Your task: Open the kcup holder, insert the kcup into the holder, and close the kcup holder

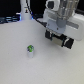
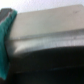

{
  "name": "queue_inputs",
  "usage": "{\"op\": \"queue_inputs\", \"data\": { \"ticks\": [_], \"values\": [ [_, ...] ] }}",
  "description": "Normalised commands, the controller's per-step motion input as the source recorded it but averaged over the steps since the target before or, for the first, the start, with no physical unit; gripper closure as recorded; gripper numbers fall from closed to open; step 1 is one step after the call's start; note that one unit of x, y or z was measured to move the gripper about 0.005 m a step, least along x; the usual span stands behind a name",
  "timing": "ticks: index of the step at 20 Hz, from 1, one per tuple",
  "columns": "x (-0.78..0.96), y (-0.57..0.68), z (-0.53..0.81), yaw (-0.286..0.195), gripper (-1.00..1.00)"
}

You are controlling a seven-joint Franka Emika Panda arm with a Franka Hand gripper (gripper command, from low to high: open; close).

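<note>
Kcup holder, black boxy drawer unit (image 1: 59, 38), sitting right under the white robot gripper (image 1: 56, 31), grip state unclear, tiny white green-topped kcup (image 1: 30, 50) standing well apart on the pale table (image 1: 15, 65)

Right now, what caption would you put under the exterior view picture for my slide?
Robot gripper hovers at the black kcup holder while the green-topped kcup waits alone on the white table.
</note>
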Motion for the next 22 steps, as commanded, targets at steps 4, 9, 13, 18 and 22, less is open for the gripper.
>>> {"op": "queue_inputs", "data": {
  "ticks": [4, 9, 13, 18, 22],
  "values": [
    [0.15, -0.12, 0.28, -0.082, -1.00],
    [0.09, -0.33, 0.45, -0.190, -1.00],
    [0.00, -0.45, 0.40, -0.242, -1.00],
    [-0.04, -0.39, 0.31, -0.279, -1.00],
    [-0.08, -0.44, 0.13, -0.283, -1.00]
  ]
}}
